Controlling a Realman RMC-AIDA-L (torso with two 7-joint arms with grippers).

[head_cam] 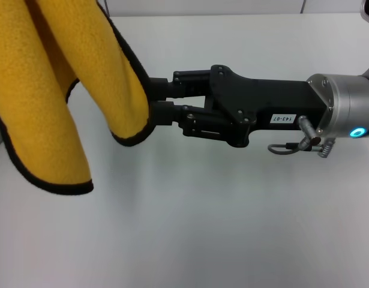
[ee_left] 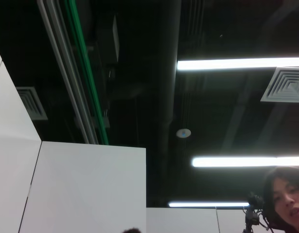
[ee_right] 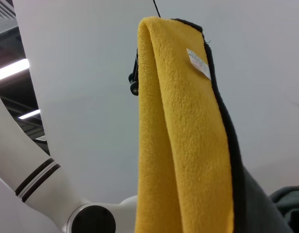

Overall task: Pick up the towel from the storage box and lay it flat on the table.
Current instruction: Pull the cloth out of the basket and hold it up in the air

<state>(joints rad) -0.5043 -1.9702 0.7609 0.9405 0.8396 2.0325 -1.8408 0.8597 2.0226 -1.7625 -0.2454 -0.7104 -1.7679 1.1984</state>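
The head view shows one towel (head_cam: 46, 90) hanging in two yellow folds above the table (head_cam: 232, 228), and one right gripper (head_cam: 153, 101) reaching in from the right, its two fingers half open, closing on the nearer fold's black-piped edge. The left wrist view shows ceiling lights, white walls and a person; whether the left gripper is spread cannot be told. The right wrist view shows the towel's yellow face, one white label (ee_right: 198, 63) and probably its grey side.
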